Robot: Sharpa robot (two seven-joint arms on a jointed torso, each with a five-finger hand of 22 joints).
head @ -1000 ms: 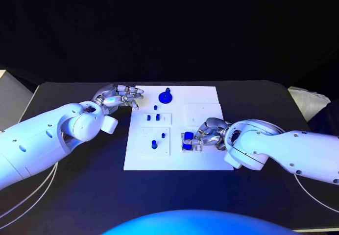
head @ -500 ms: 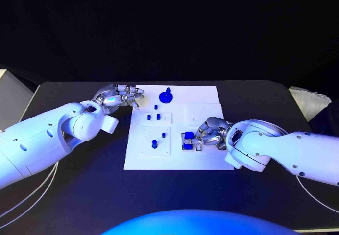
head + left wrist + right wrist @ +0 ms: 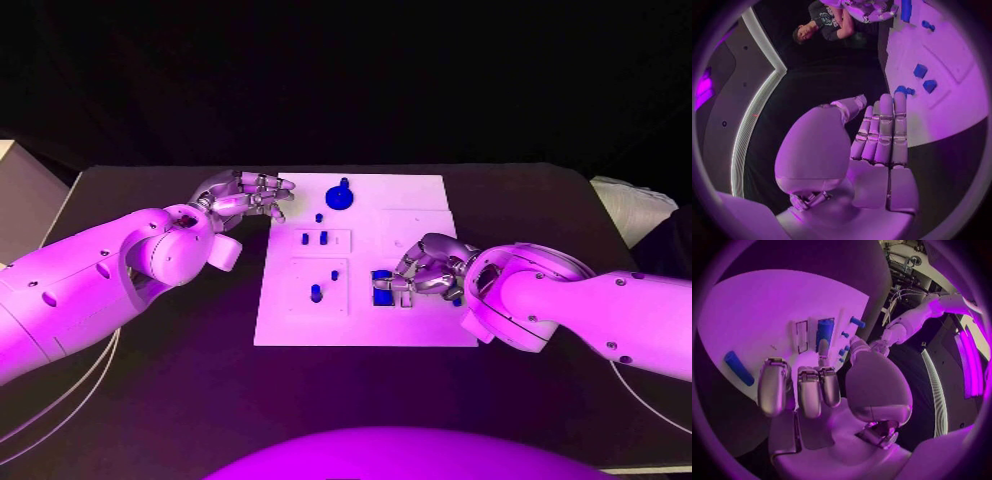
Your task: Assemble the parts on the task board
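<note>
The fingers of the left hand are held out nearly straight with nothing visible between them; the hand hovers at the far left corner of the task board, over the black table. In the left wrist view the same fingers lie side by side, segmented and metallic, with a smooth rounded thumb base beside them.

The task board is a flat white rectangular plate with shallow raised square panels. From left to right it carries: a small upright blue peg in the near left panel, two short blue pieces in the panel beyond it, and a round blue knob with a stem near the far edge.

To the right, a blue block stands in a slotted fixture just beside the right hand. The right hand's fingers are bent down around that fixture; whether they grip the block cannot be told. In the right wrist view the block appears as a smooth blue upright piece ahead of the fingertips, and a blue cylindrical bar lies flat on the board.
</note>
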